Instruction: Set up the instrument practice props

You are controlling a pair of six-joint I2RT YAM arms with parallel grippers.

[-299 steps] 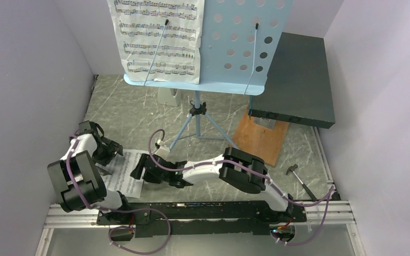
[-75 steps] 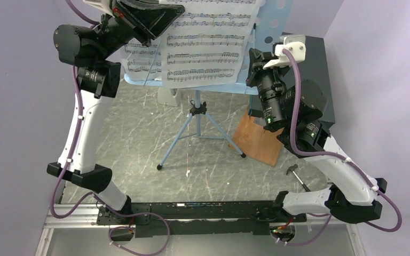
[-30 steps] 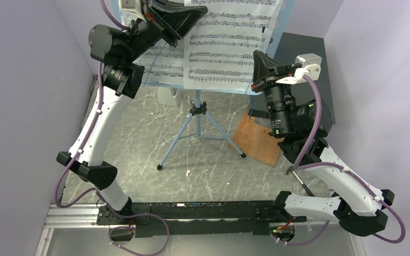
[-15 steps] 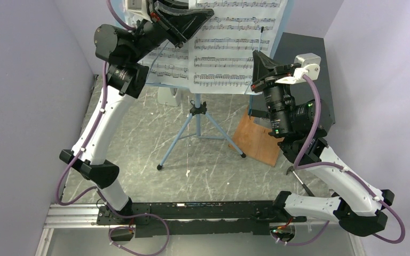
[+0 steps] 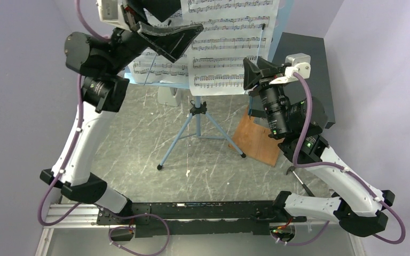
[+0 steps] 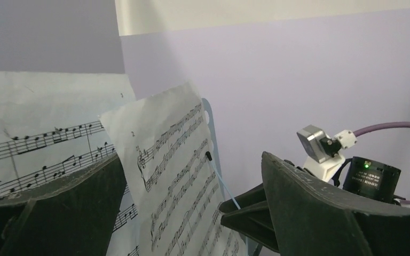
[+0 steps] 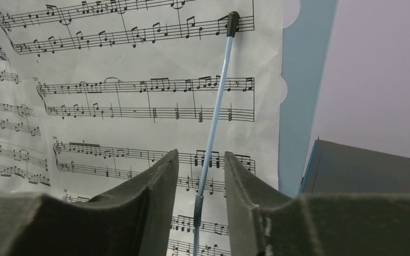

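The light blue music stand stands on tripod legs at the back of the table. Its plate shows beside the page. Two sheet-music pages lean on it: the right page and the left page. A thin blue retaining wire lies over the right page. My right gripper is open, with the wire running through the gap untouched. My left gripper is wide open in front of the pages, holding nothing. The metronome peeks out behind the stand.
A big dark box rests on a wooden board at the right, close to the right arm. A small hammer lies near the right wall. Purple walls close in on both sides. The stand's legs spread over the middle of the table.
The left gripper has opened wide, let go of the right page and swung back to the left. The right gripper has opened off the retaining wire, which now rests on the page.
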